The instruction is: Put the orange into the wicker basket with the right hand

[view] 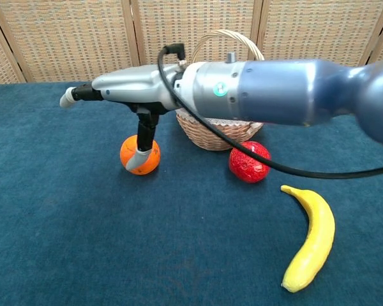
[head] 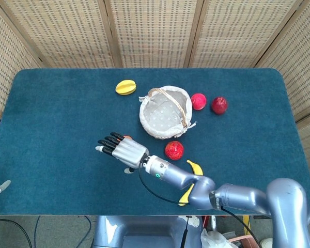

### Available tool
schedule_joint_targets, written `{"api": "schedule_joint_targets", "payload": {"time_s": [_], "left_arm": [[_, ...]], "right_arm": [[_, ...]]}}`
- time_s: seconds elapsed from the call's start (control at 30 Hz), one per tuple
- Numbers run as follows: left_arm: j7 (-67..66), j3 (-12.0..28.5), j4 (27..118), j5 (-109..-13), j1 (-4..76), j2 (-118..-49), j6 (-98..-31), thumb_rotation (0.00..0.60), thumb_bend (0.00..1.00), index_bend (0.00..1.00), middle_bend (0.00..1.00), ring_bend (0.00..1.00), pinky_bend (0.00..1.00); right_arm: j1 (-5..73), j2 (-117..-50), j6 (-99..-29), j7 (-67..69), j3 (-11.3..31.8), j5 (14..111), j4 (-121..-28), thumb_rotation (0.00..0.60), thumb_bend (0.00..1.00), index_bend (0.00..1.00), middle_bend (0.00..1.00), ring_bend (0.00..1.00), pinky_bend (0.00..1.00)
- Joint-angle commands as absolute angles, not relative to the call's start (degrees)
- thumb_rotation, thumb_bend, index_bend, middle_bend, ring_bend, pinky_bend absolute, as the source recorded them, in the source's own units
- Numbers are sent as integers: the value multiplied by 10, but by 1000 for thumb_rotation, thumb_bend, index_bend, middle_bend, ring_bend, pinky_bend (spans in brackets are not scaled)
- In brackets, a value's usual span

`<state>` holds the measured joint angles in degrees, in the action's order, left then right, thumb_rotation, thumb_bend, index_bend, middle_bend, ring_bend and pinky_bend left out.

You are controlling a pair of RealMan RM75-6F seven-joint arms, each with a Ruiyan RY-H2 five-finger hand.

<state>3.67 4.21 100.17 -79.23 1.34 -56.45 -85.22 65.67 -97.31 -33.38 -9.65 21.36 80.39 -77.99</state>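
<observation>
A fingertip of the left hand [head: 1,186] pokes in at the table's [head: 51,119] left edge in the head view, too little of it showing to tell whether it is spread or clenched. Further right, the right hand [head: 123,151] stretches flat above the blue cloth with its fingers [view: 83,93] extended and apart, grasping nothing, its thumb [view: 142,148] pointing down in front of the orange [view: 140,155]. The orange sits on the table just left of the wicker basket [head: 165,111], outside it and largely hidden under the hand from above. A yellow starfruit [head: 126,87] lies behind, near the basket's far left side. A red apple [head: 174,150] rests just in front of the basket, with a banana [view: 312,237] lying nearer the front edge, partly under the forearm in the head view. Right of the basket, a pink fruit [head: 198,101] and a dark red fruit [head: 219,105] sit side by side.
</observation>
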Motion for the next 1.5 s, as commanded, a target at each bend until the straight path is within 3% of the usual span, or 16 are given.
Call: {"api": "schedule_joint_targets", "payload": {"time_s": [0.03, 0.2, 0.37, 0.6, 0.67, 0.7, 0.8, 0.9, 1.2, 1.4, 1.5], "left_arm": [[41, 44, 1000, -787, 15, -563, -849, 600, 0, 0, 0, 0, 0], [48, 49, 995, -776, 17, -561, -843, 600, 0, 0, 0, 0, 0], [47, 54, 993, -757, 22, -562, -829, 600, 0, 0, 0, 0, 0], [48, 57, 989, -747, 24, -563, -823, 600, 0, 0, 0, 0, 0], [48, 58, 988, -744, 25, -563, -821, 600, 0, 0, 0, 0, 0], [47, 59, 987, -743, 26, -564, -819, 600, 0, 0, 0, 0, 0], [43, 59, 988, -742, 28, -565, -817, 600, 0, 0, 0, 0, 0], [42, 58, 989, -743, 28, -565, -818, 600, 0, 0, 0, 0, 0], [39, 52, 990, -752, 30, -566, -812, 600, 0, 0, 0, 0, 0], [39, 46, 994, -766, 28, -566, -817, 600, 0, 0, 0, 0, 0], [36, 44, 996, -774, 26, -568, -824, 600, 0, 0, 0, 0, 0]], "right_arm": [[701, -1034, -305, -157, 236, 728, -696, 600, 0, 15, 19, 0, 28], [731, -1063, -287, -193, 233, 652, -642, 600, 0, 15, 19, 0, 28], [773, -1095, -252, -236, 202, 570, -585, 600, 0, 15, 19, 0, 28], [794, -1126, -264, -278, 158, 518, -512, 600, 9, 30, 19, 0, 83], [794, -1129, -274, -284, 152, 515, -502, 600, 41, 88, 52, 19, 181], [793, -1129, -279, -284, 150, 516, -500, 600, 83, 147, 109, 66, 284], [788, -1131, -305, -278, 146, 539, -497, 600, 257, 329, 321, 287, 580], [778, -1124, -326, -249, 147, 570, -509, 600, 380, 422, 438, 403, 699], [725, -983, -445, -165, 195, 663, -663, 600, 421, 455, 486, 412, 705], [679, -889, -483, -176, 213, 638, -708, 600, 424, 455, 495, 412, 702], [648, -843, -480, -181, 196, 626, -728, 600, 424, 455, 495, 412, 696]]}}
